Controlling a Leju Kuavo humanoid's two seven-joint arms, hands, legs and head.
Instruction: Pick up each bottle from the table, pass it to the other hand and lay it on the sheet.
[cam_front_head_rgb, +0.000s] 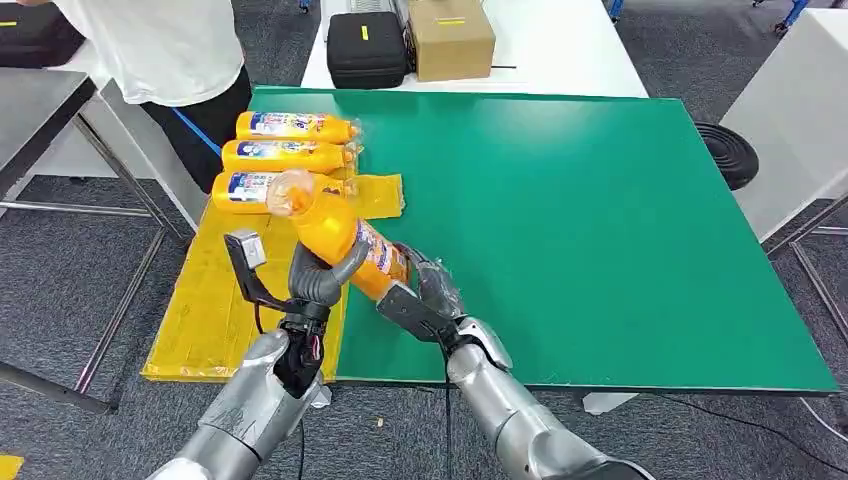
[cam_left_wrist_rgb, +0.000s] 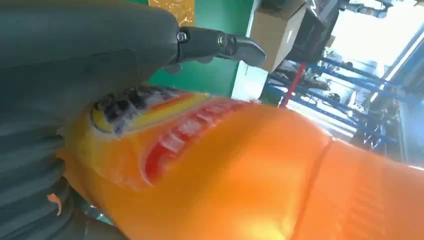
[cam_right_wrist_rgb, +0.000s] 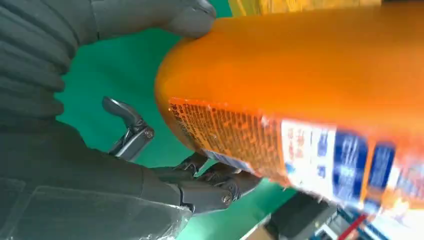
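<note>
Orange bottle (cam_front_head_rgb: 340, 238), blue-white label, gripped by both hands.

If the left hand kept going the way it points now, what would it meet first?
Probably the nearest of the three bottles lying on the yellow sheet; the left hand, gripping the orange bottle, points up-table toward them. Depth is unclear.

Left arm: reaches up over the table's (cam_front_head_rgb: 600, 250) near-left corner.
Left hand (cam_front_head_rgb: 325, 275): fingers wrapped around the middle of the orange bottle (cam_front_head_rgb: 335, 235).
Right arm: angles in over the near edge.
Right hand (cam_front_head_rgb: 425, 295): thumb and fingers around the bottle's base end.
</note>
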